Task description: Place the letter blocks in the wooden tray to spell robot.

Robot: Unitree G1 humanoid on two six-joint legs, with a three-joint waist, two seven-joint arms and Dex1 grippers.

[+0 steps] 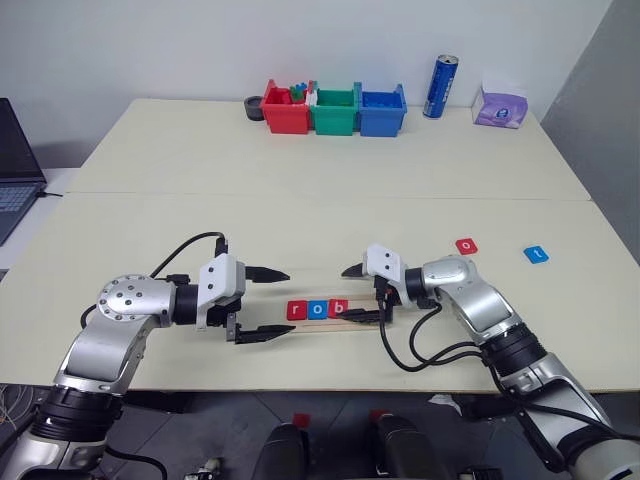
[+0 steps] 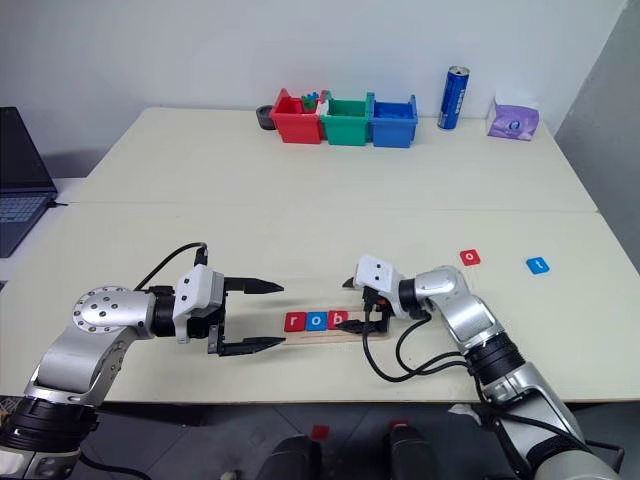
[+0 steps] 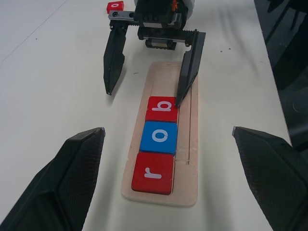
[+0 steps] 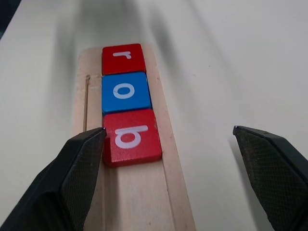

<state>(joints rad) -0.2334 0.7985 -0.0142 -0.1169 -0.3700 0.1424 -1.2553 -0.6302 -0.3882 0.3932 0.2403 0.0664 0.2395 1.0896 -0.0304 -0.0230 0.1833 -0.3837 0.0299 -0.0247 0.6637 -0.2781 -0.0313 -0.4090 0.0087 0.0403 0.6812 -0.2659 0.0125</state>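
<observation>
The wooden tray lies near the table's front edge, between my two grippers. In its groove sit three letter blocks side by side: a red r, a blue o and a red b. My right gripper is open at the tray's right end, one fingertip right beside the b block. My left gripper is open just left of the r block, holding nothing. Two more letter blocks lie loose on the table to the right: a red o and a blue t.
At the back of the table stand a red bin, a green bin and a blue bin, with a blue can and a purple tissue pack to their right. A laptop sits at the far left.
</observation>
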